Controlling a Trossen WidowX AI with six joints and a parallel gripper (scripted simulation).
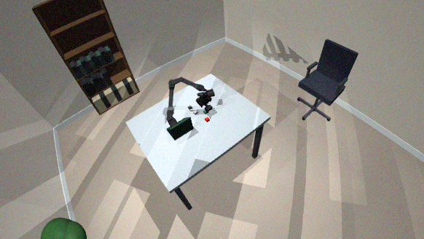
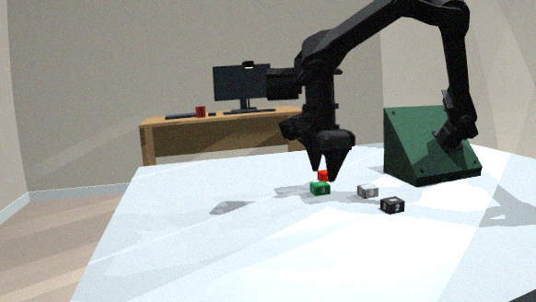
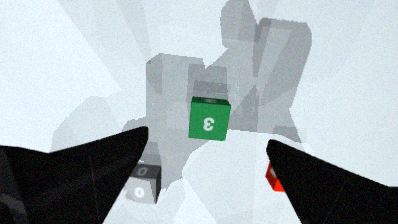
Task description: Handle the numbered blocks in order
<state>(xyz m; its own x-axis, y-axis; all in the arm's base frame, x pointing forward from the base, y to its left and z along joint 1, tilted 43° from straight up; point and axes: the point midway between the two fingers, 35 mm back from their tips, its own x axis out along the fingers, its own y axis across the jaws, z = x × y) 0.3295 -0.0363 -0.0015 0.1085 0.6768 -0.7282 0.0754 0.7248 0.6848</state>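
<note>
Because an odd digit calls only for a squeeze, the green block [image 3: 209, 118] marked 3 sits flat on the table [image 2: 258, 239], while the gripper [image 2: 328, 174] hangs above it, jaws spread wide, holding nothing

In our wrist view, a tool finger [image 3: 320, 185] covers most of the red block [image 3: 273, 178]; we cannot read its digit. The grey block [image 3: 142, 184] is half hidden.
</note>
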